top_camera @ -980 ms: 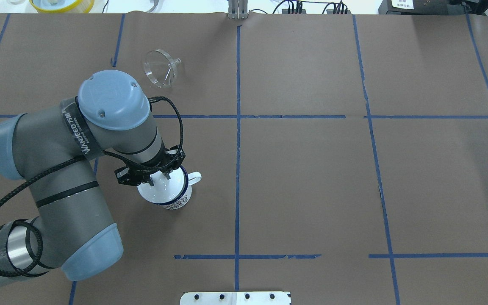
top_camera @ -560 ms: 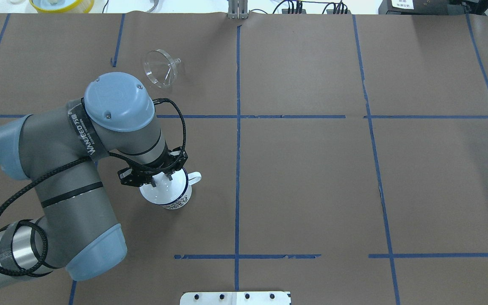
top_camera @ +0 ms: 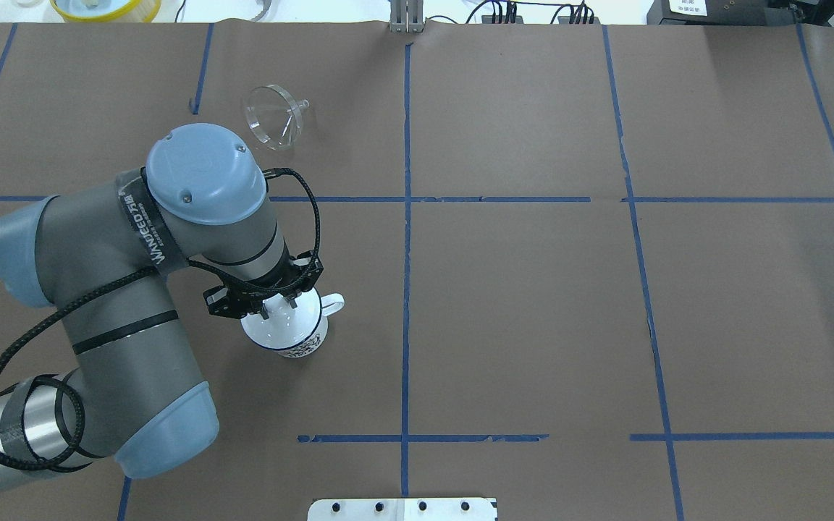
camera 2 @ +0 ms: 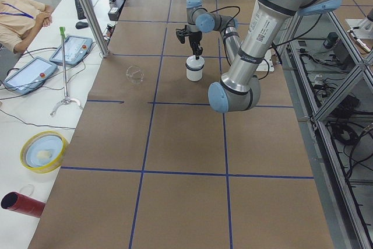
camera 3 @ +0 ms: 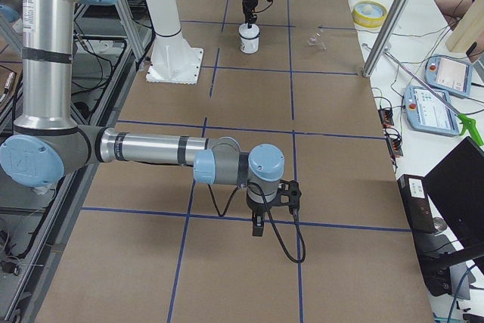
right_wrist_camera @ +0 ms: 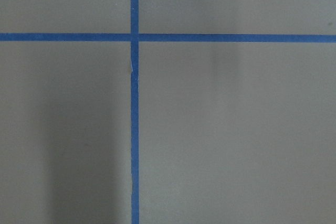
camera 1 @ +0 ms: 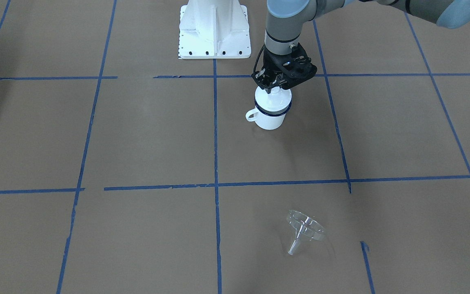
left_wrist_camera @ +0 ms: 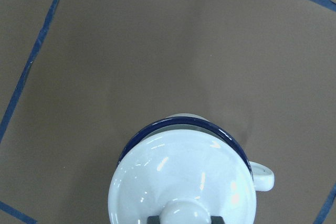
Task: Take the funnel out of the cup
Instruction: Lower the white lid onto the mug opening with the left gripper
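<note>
Table [top_camera: 533,289]: brown paper surface marked with blue tape lines, carrying both of the task's things.

Left arm [top_camera: 120,289]: it is holding still over the left half of the table. The left gripper [top_camera: 277,307] is hanging directly above the cup [camera 1: 271,116].

Right arm [camera 3: 151,149]: it is lying low over the near right of the table, well apart from the work. Its right gripper [camera 3: 259,226] is pointing at bare paper, and it is open.

Cup: it is standing upright with its handle pointing towards the table's centre line. A white domed lid [left_wrist_camera: 178,177] is being held just above its rim.

Funnel [top_camera: 274,124]: it is lying on its side on the paper, far-left of the cup and well apart from it, so I am judging it already out of the cup.

Knob [left_wrist_camera: 185,214]: the left fingers are sitting against either side of it and appear to be pinching it. The wrist view crops that contact at its lower edge.

Advice for the step in hand, which I am reading as finishing with the lid:
- Keep the wrist vertical over the knob.
- Part the fingers fully once the lid is seated, before rising.
- Rise straight up, so that the lid is not dragged and the light cup is not tipped.
- Avoid any sideways travel towards the funnel.
</note>
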`<action>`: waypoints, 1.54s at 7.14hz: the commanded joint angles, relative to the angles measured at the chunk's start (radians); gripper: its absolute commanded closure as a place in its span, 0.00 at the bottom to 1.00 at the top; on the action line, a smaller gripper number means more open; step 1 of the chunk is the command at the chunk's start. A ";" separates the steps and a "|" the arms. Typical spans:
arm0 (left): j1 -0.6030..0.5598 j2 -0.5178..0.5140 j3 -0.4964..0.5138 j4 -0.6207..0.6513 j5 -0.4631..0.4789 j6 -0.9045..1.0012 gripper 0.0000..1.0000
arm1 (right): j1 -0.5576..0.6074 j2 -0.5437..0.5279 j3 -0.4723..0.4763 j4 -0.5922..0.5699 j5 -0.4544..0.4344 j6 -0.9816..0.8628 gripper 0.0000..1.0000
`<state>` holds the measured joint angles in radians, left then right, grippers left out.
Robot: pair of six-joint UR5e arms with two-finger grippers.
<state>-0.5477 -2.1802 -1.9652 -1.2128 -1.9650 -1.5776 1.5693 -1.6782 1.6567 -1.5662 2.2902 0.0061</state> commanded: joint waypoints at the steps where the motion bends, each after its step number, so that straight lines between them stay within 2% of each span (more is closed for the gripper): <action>1: 0.000 0.002 0.006 -0.019 0.000 0.001 1.00 | 0.000 0.000 0.000 0.000 0.000 0.000 0.00; 7: -0.001 0.011 0.005 -0.021 0.005 0.002 0.99 | 0.000 0.000 0.000 0.000 0.000 0.000 0.00; 8: 0.000 0.011 0.006 -0.021 0.005 0.002 0.37 | 0.000 0.000 0.000 0.000 0.000 0.000 0.00; 10: 0.000 0.010 0.006 -0.021 0.005 0.002 0.11 | 0.000 0.000 0.000 0.000 0.000 0.000 0.00; 11: 0.000 0.011 0.003 -0.021 0.005 0.002 0.09 | 0.000 0.000 0.000 0.000 0.000 0.000 0.00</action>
<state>-0.5481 -2.1692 -1.9598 -1.2333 -1.9604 -1.5754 1.5693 -1.6782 1.6567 -1.5662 2.2902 0.0061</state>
